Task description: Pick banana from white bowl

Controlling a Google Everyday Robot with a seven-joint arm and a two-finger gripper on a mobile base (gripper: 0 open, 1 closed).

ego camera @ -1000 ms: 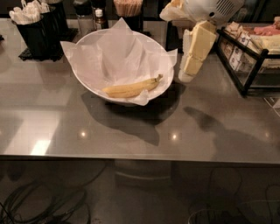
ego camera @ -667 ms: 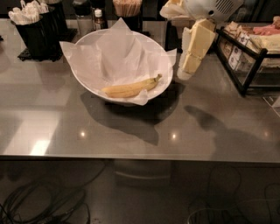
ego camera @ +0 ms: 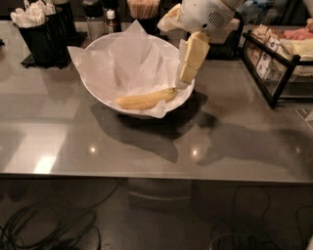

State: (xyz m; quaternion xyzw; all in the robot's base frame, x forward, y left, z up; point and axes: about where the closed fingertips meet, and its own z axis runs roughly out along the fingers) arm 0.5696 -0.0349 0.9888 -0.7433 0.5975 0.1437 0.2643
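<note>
The yellow banana [ego camera: 145, 100] lies on crinkled white paper in the front of the wide white bowl [ego camera: 96, 94], with its stem end pointing right. The bowl stands on the grey table [ego camera: 146, 151] toward the back. My cream-coloured gripper [ego camera: 183, 81] hangs down from the white arm [ego camera: 205, 14] over the bowl's right rim, its tip just above and right of the banana's stem end. It holds nothing that I can see.
A black caddy of white plastic utensils [ego camera: 39, 27] stands at the back left. Dark bottles [ego camera: 100, 19] and a cup of sticks [ego camera: 143, 7] stand behind the bowl. A black wire rack of packets [ego camera: 276, 58] is at the right. Cables lie under the table.
The gripper has moved left, from beside the bowl's right side to over its right rim near the banana's stem end. The banana and bowl have not moved.
</note>
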